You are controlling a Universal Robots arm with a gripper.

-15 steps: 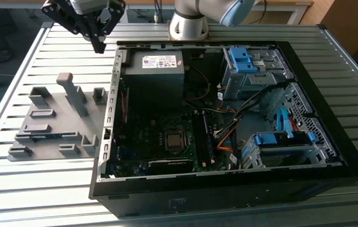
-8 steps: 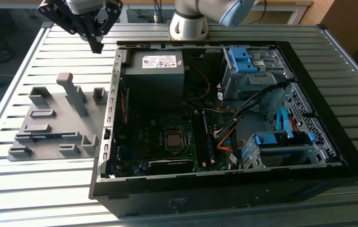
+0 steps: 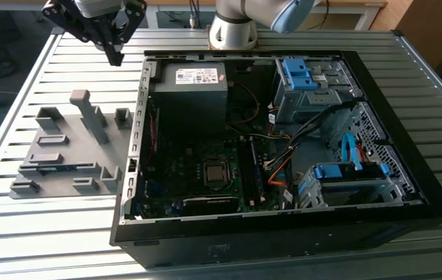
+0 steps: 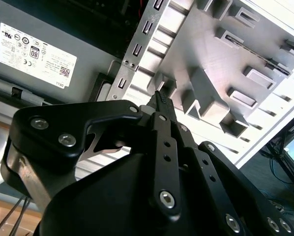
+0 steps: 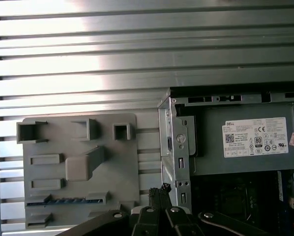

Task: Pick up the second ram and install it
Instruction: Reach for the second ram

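Second ram (image 5: 58, 200) sits slotted in the grey holder (image 3: 65, 146), at the exterior view's left. Our fingers (image 3: 115, 57), pressed together and empty, hang upper left, well apart from it. We judge they must spread and align along its length.

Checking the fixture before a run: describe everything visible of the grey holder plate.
The grey holder plate looks like plastic: a flat base with raised blocks, slotted brackets and one tall upright post. It lies flat on the slatted metal table, at the exterior view's left of the open computer case. A thin dark ram stick stands edgewise in one slot.
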